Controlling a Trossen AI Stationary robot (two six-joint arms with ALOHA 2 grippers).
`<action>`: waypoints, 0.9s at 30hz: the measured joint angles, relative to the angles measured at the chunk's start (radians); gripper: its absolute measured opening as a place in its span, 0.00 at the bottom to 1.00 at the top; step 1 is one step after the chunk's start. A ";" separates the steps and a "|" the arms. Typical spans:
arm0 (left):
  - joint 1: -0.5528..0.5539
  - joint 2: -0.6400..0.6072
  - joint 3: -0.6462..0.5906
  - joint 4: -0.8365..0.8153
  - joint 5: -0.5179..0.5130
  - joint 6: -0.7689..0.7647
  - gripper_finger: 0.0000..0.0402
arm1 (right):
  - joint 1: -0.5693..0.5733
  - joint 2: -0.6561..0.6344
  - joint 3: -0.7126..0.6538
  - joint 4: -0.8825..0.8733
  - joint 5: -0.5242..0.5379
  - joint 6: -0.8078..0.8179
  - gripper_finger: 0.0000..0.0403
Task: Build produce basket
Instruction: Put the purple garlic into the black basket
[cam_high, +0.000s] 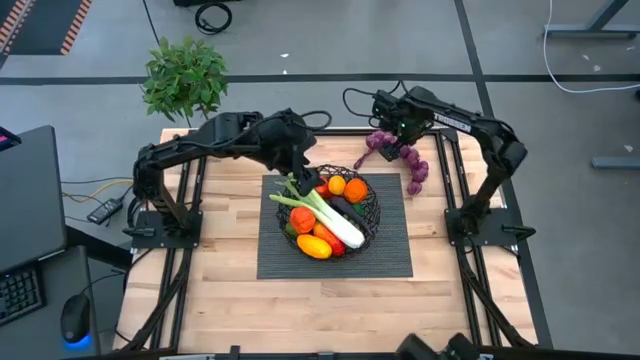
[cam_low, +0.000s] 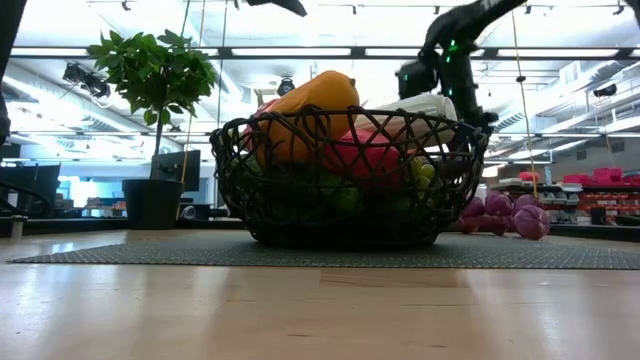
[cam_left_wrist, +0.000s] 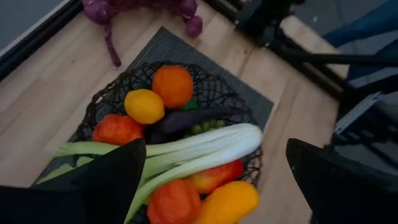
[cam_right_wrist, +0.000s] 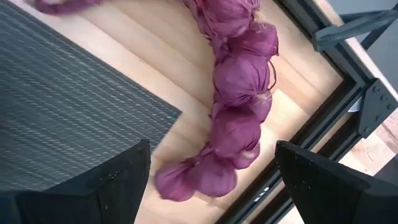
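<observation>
I see my left gripper (cam_high: 297, 168) reaching over the far-left rim of the round black wire-mesh basket (cam_high: 371, 217), fingers spread wide, empty. The basket sits on the grey mat (cam_high: 385, 260), full of toy produce (cam_high: 325, 218). My right gripper (cam_high: 385, 125) hangs wide open, holding nothing, above the purple braided bulb string (cam_high: 412, 165).

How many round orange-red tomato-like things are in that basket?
3 visible: orange one at the basket's rim, red one beside the leek, another across it. More may hide underneath.
</observation>
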 joint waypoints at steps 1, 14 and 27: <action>0.000 -0.008 0.000 0.003 0.000 -0.012 0.98 | -0.015 0.016 0.000 0.001 0.000 -0.018 0.86; 0.036 -0.125 0.000 0.189 -0.080 -0.011 0.98 | -0.126 0.151 0.000 0.091 -0.010 -0.170 0.86; 0.245 -0.193 0.001 0.208 -0.083 0.148 0.98 | -0.146 0.212 0.000 0.187 -0.076 -0.133 0.87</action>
